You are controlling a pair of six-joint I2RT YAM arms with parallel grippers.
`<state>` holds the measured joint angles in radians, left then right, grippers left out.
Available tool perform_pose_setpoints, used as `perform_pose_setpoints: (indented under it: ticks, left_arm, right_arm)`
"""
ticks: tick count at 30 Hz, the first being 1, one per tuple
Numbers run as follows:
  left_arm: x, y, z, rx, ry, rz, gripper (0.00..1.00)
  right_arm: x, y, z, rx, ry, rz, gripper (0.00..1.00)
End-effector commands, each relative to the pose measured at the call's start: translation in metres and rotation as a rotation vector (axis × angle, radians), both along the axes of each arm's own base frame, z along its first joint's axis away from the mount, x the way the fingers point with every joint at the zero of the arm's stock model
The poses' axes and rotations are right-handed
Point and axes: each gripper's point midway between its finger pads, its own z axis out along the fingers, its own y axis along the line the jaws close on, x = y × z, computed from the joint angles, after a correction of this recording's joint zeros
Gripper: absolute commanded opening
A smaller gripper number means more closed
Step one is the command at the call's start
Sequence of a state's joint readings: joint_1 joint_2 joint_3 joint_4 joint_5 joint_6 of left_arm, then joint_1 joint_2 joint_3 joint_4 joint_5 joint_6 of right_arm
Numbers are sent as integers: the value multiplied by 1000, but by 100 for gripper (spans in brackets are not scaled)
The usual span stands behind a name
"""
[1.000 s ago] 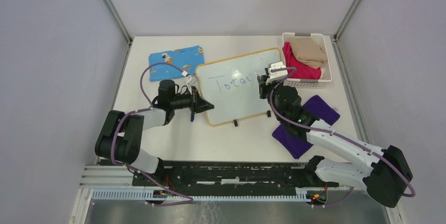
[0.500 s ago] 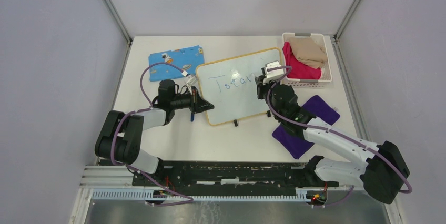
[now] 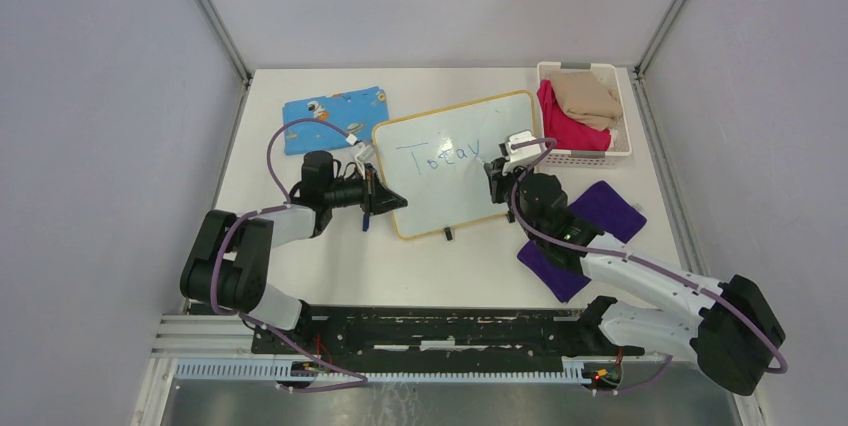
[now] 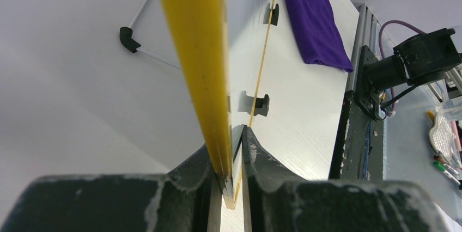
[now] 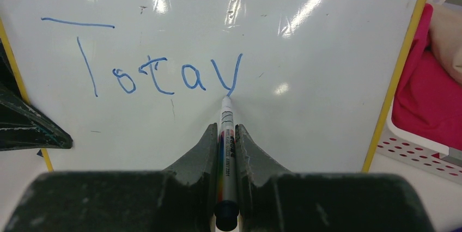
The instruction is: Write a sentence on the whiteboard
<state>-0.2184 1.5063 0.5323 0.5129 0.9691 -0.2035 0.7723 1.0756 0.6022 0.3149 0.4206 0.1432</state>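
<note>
Whiteboard (image 3: 440, 191) sits mid-table (image 3: 330, 266), with the left gripper (image 4: 231, 153) pinched tight on its yellow-rimmed left edge. Right gripper (image 5: 228, 129) is clamped on a marker (image 5: 226, 158), tip touching the board at the bottom of the last letter. The sentence (image 5: 158, 77) reads roughly "Totay" in blue

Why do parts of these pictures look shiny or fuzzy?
Right wrist view: light glares in white streaks on the whiteboard, above the blue writing, and the near fingers holding the marker look blurred. Left wrist view: the board's yellow rim is very close and soft. Top view: evenly lit, sharp, only faint shadows.
</note>
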Motion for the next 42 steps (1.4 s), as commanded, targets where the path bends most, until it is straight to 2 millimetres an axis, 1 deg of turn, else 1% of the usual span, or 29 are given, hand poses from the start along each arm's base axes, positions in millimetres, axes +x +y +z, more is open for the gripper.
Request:
perform_pose_setpoints:
  ticks: [1, 4, 6, 9, 13, 15, 17, 19, 23, 26, 28, 32, 36, 42]
  left_arm:
    - [9, 3, -8, 76, -69, 30, 17]
    - [9, 3, -8, 77, -67, 29, 17]
    - [9, 3, -8, 78, -66, 30, 17]
    - [9, 3, -9, 78, -63, 28, 17]
    - [9, 3, -10, 83, -61, 30, 17]
    - [10, 3, -10, 84, -62, 31, 17]
    - [10, 3, -10, 85, -60, 31, 17]
    - [10, 3, -10, 84, -60, 30, 17]
    - [10, 4, -10, 85, -60, 33, 17]
    - [10, 4, -10, 86, -61, 34, 17]
    - [10, 4, -10, 87, -61, 35, 17]
    - [10, 3, -11, 87, -60, 34, 17]
    - [10, 4, -11, 88, -61, 35, 17]
    - [10, 3, -9, 87, -64, 34, 17]
  right_arm:
    - [-10, 7, -18, -5, 51, 44, 0]
    - [-15, 17, -18, -3, 53, 73, 0]
    - [-18, 27, -15, 4, 47, 97, 0]
    - [-20, 42, -7, 32, 35, 128, 0]
    - [-20, 68, 7, 62, 28, 186, 0]
    - [-22, 73, 16, 83, 15, 201, 0]
    - [-23, 68, 28, 103, -12, 197, 0]
    - [-24, 58, 42, 115, -46, 180, 0]
    - [-15, 24, 68, 144, -97, 98, 0]
    - [-5, -1, 80, 143, -135, 12, 0]
    - [1, -13, 85, 130, -149, -29, 0]
    - [12, -19, 90, 128, -155, -60, 0]
    - [18, -16, 94, 140, -156, -57, 0]
    - [27, -13, 93, 143, -150, -61, 0]
